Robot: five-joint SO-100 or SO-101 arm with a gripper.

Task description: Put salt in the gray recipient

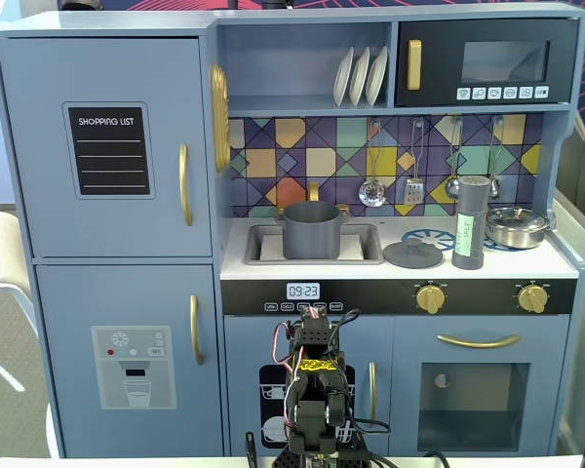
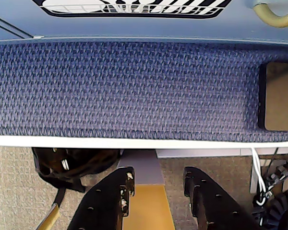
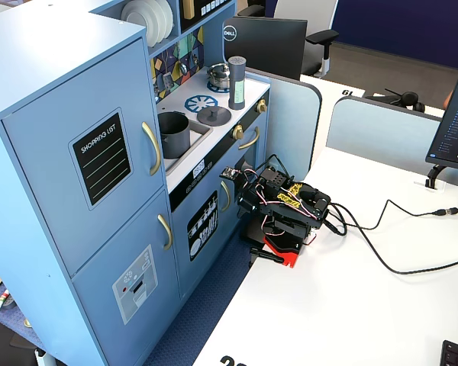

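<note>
The salt (image 1: pixel 469 222) stands upright on the toy kitchen's counter at the right, next to the stove; it also shows in the other fixed view (image 3: pixel 237 82). The gray recipient (image 1: pixel 313 231) sits in the sink, left of the salt, and shows in the other fixed view too (image 3: pixel 173 133). My arm (image 1: pixel 313 395) is folded low on the white desk (image 3: pixel 351 305) in front of the kitchen, far below both. My gripper (image 2: pixel 159 175) points down over the desk edge, jaws apart with nothing between them.
A flat gray lid (image 1: pixel 412 254) lies between sink and salt. A shiny silver pan (image 1: pixel 517 226) sits behind the salt. Utensils (image 1: pixel 414 166) hang above the counter. Cables (image 3: pixel 397 252) trail across the desk. A blue fabric panel (image 2: pixel 134 86) and a black bag (image 2: pixel 72 163) lie below.
</note>
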